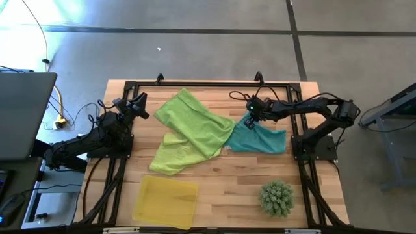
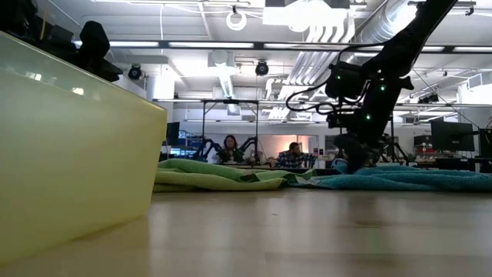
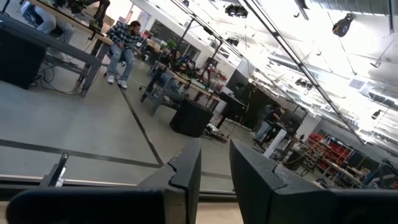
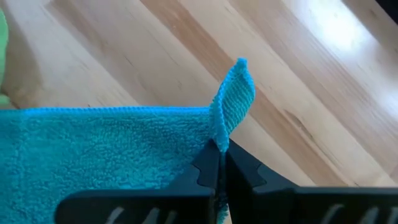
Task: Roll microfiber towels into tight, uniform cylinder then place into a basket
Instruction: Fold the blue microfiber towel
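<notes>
A teal towel (image 1: 263,139) lies spread on the wooden table at the right, and my right gripper (image 1: 249,121) is shut on its far left corner. Its left edge touches or overlaps a lime green towel (image 1: 193,119), which lies spread at the middle. A paler green towel (image 1: 171,156) lies partly under the lime one. The yellow basket (image 1: 166,201) sits at the near edge. It fills the left of the low view (image 2: 69,154). My left gripper (image 3: 214,180) is drawn back at the table's left edge, open, pointing out over the room. My right gripper pinches the teal towel's corner (image 4: 219,140) between its two fingers. A small curled flap (image 4: 235,96) stands up past the fingertips. The fingers slant down at it from the table's right side. The rest of the towel lies flat on the table (image 4: 106,149).
A spiky green ball-shaped plant (image 1: 277,198) sits at the near right. A black frame (image 1: 214,84) runs along the table's far edge and down both sides. Bare wood lies between the basket and the plant. People sit at desks in the room beyond.
</notes>
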Robot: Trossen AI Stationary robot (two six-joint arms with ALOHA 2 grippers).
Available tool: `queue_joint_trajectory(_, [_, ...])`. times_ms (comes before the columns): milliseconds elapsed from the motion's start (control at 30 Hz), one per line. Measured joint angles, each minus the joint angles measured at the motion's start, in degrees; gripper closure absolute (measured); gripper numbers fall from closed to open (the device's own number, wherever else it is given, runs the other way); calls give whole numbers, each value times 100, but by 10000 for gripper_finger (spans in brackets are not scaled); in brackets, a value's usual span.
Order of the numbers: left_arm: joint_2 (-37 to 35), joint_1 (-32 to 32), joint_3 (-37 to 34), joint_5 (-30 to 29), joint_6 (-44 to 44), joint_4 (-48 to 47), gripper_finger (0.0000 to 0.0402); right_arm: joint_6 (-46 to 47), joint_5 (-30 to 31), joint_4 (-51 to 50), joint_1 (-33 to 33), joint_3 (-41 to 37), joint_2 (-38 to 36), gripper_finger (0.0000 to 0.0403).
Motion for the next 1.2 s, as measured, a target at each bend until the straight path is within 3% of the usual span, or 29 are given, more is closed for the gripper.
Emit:
queue_joint_trajectory(667, [0, -2, 1, 101, -302, 295, 327, -194, -2, 129, 2, -2, 0, 402])
queue_joint_trajectory(933, [173, -4, 5, 2099, 46, 1156, 327, -195, -2, 253, 2, 0, 0, 402])
queue_joint_trajectory(1200, [1109, -4, 155, 2439, 405, 1410, 327, -144, -7, 425, 2, 0, -2, 402])
